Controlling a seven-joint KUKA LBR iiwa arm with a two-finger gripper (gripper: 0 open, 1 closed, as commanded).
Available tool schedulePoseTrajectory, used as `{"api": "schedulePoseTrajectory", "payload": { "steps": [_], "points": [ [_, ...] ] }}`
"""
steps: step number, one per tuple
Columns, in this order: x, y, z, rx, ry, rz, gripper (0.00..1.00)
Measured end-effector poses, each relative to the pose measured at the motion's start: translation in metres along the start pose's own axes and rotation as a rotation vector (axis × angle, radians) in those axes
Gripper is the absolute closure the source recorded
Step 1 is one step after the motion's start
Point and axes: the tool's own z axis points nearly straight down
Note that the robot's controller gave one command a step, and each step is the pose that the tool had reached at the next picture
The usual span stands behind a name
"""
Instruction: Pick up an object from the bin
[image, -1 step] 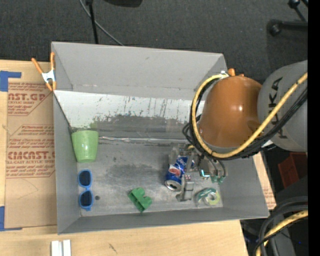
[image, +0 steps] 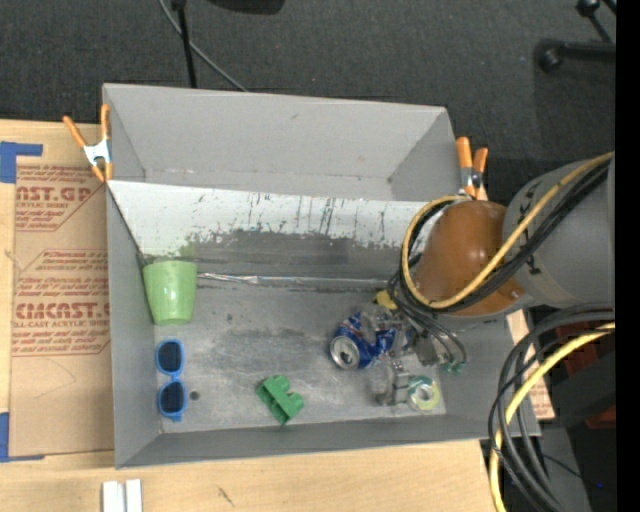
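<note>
Even overhead light, fairly bright. Bin (image: 280, 140) back wall pale, floor darker w/ a thin sheen streak. Shadows soft & weak; arm shades the right corner. Small glare on orange cover (image: 462, 255) & can (image: 352, 348). Surroundings dim.

Well above the gripper (image: 400, 375), the floor (image: 330, 50) spreads dark grey with a fine carpet-like speckle. A black cable (image: 188, 45) runs down across it, up and far to the gripper's left. Up and to the right of the gripper, a dark wheeled foot (image: 556, 52), seemingly part of a chair base, rests on that same floor. Below the gripper, a pale wood-grained tabletop (image: 330, 475) runs along the near edge, and far down-left on it lies a small white piece (image: 120, 494). The light is even and soft.
</note>
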Motion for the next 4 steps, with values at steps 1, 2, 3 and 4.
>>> {"api": "schedulePoseTrajectory", "payload": {
  "steps": [1,2,3,4],
  "points": [
    [-0.0364,0.0209,-0.0027,-0.001,-0.002,-0.111,0.00],
    [-0.0368,0.0217,-0.0026,-0.002,-0.004,-0.111,0.00],
    [-0.0372,0.0225,-0.0024,-0.003,-0.005,-0.110,0.00],
    [-0.0376,0.0232,-0.0023,-0.004,-0.007,-0.109,0.00]
  ]
}}
